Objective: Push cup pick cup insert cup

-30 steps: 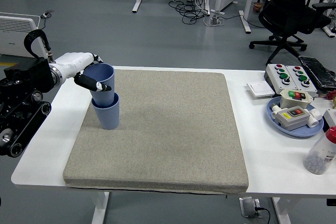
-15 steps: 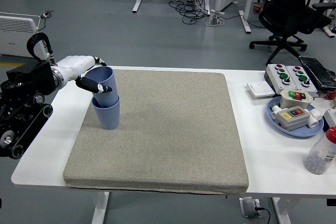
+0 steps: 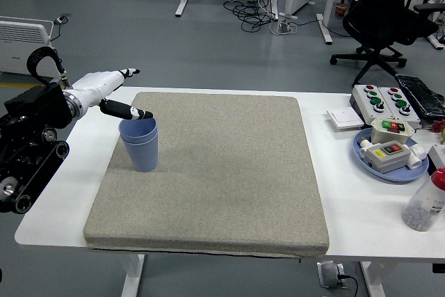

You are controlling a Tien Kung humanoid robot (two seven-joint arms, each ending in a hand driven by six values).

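My left hand (image 3: pixel 111 95) has let go: its fingers now spread open above the blue cups (image 3: pixel 139 144). The upper cup, tilted and raised a moment ago, now sits fully nested in the lower one, upright on the grey mat (image 3: pixel 208 172), far left.

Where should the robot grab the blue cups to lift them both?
Probably around the lower cup's wall, below the double rim, coming from the left, where the left hand already is. The cups stand upright and nested, so gripping the outer one carries both.
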